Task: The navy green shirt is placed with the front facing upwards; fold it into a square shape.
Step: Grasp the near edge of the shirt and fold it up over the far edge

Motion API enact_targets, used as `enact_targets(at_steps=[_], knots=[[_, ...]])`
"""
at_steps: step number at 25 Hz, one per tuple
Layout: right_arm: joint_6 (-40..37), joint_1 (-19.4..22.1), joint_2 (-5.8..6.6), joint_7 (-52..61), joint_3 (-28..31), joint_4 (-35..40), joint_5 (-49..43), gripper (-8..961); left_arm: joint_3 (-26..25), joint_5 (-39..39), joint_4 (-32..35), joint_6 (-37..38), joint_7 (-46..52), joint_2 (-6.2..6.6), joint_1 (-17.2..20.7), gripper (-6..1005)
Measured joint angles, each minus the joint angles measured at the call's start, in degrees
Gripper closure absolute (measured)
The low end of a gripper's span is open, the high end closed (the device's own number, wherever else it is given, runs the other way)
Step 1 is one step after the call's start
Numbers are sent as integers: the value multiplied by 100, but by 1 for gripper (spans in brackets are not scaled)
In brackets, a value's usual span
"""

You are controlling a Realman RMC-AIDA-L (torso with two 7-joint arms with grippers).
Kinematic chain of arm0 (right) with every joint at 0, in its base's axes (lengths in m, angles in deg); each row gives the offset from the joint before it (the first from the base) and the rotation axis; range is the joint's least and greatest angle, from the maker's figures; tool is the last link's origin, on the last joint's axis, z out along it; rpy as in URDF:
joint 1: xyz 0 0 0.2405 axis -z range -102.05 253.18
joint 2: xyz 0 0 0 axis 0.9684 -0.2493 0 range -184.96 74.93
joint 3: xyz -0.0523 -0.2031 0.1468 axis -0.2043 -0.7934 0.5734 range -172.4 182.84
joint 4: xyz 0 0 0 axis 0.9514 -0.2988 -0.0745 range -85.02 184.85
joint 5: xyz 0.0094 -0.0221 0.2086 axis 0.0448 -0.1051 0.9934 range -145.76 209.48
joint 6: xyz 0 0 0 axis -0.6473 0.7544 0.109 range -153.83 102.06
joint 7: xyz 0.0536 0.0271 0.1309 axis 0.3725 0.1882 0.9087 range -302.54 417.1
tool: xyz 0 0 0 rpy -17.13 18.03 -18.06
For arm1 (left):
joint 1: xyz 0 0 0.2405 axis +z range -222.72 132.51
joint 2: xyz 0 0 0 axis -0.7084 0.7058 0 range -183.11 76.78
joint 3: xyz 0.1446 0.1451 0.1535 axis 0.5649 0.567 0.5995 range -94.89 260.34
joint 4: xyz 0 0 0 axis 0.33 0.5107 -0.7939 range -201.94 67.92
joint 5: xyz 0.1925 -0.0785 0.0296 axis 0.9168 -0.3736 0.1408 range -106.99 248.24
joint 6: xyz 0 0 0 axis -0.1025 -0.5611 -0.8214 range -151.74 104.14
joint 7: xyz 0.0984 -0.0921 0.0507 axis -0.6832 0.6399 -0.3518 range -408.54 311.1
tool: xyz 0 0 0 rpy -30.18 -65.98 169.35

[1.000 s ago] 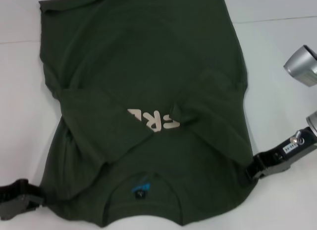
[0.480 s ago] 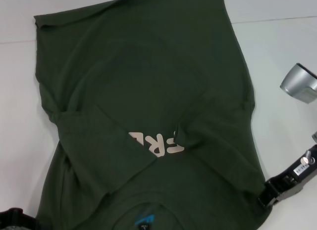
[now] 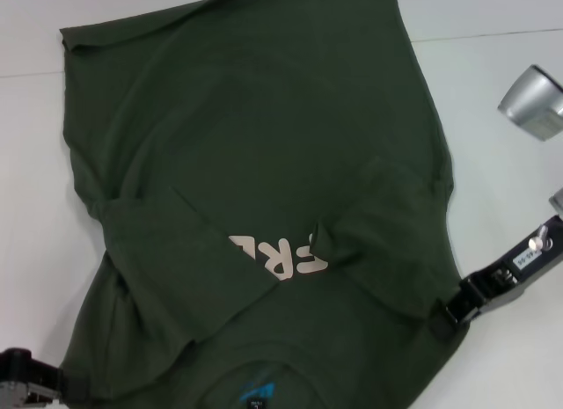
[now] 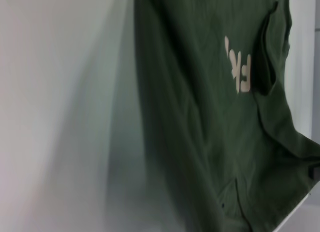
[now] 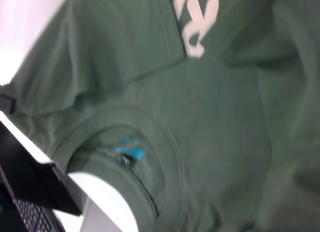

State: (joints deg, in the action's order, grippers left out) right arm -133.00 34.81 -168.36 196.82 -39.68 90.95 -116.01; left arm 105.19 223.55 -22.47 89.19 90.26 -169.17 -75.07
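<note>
I'm seeing my left gripper (image 3: 40,383) at the navy green shirt (image 3: 264,163)'s near-left shoulder edge; whether it is pinching cloth I cannot tell. My right gripper (image 3: 449,310) is pinching the near-right shoulder edge. The shirt is lying on the white table (image 3: 501,101), both sleeves folded over the cream print (image 3: 281,255).

The dark olive-green cotton T-shirt (image 3: 264,163) runs off the head view's top and bottom edges; its folded-in sleeves cover part of the cream chest print (image 3: 281,255); the collar label (image 3: 255,393) is cut off; the left wrist view blurs the shirt's edge (image 4: 130,142); both grippers' fingertips are hidden.
</note>
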Motion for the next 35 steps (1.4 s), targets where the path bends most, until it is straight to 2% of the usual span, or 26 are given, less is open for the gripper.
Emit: enact_targets(at_steps=[4, 5, 7, 13, 21, 26, 35], knots=[[138, -77, 142, -10, 223, 1, 170, 911, -197, -2, -43, -36, -4, 86, -140, 973], [204, -99, 169, -8, 270, -5, 207, 911, -324, -32, -130, -192, 16, 141, -273, 973], [388, -152, 210, 3, 367, -44, 278, 911, -372, -86, -238, -419, 37, 170, -366, 973], [941, -278, 214, 58, 585, -76, 416, 911, -414, -440, -714, -1377, 93, 241, -583, 973], [1643, -306, 169, 95, 706, -163, 924, 912, -389, -1116, -950, -2255, 95, 212, -798, 973], [1886, -160, 213, 103, 891, -165, 1443, 914, -356, -1854, -1066, -2733, 20, 195, -896, 973], [2424, 129, 237, 93, 1077, -90, 1676, 914, -346, -2311, -1224, -3580, -80, 173, -1004, 973]])
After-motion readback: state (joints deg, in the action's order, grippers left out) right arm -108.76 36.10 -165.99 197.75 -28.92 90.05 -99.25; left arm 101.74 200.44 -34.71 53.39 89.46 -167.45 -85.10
